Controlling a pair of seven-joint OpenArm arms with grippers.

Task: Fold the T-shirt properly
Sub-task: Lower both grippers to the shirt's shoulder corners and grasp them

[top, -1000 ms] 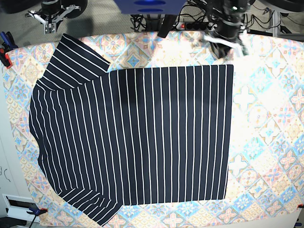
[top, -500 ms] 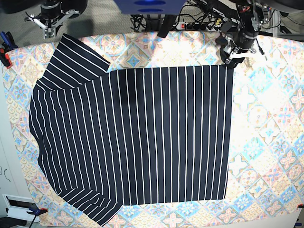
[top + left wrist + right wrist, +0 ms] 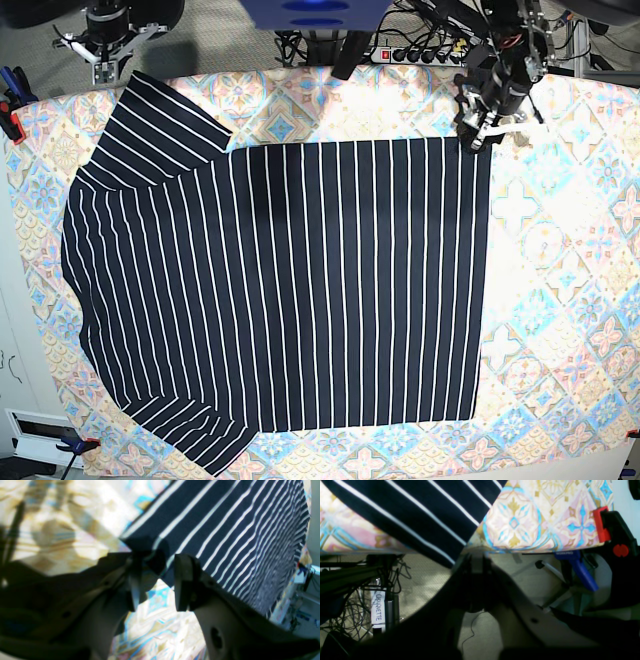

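Observation:
The T-shirt (image 3: 290, 290), dark with thin white stripes, lies spread flat on the floral tablecloth (image 3: 570, 300), its sleeves toward the left. My left gripper (image 3: 478, 135) is at the shirt's far right corner. In the left wrist view the left gripper (image 3: 157, 580) is open, and the T-shirt (image 3: 225, 525) has its corner reaching into the gap by one finger (image 3: 135, 585). My right gripper (image 3: 105, 55) hangs shut just past the table's far left edge. The right wrist view shows the right gripper (image 3: 476, 561) beside the striped sleeve (image 3: 420, 512), not touching it.
Clamps pin the cloth to the table: a red-and-black clamp (image 3: 607, 527) and a blue one (image 3: 580, 572) on the left, another at the near left corner (image 3: 75, 445). A power strip and cables (image 3: 420, 55) lie behind the table.
My left gripper has come down toward me onto the shirt's far right corner and its jaws have opened. The right arm and the shirt have not moved.

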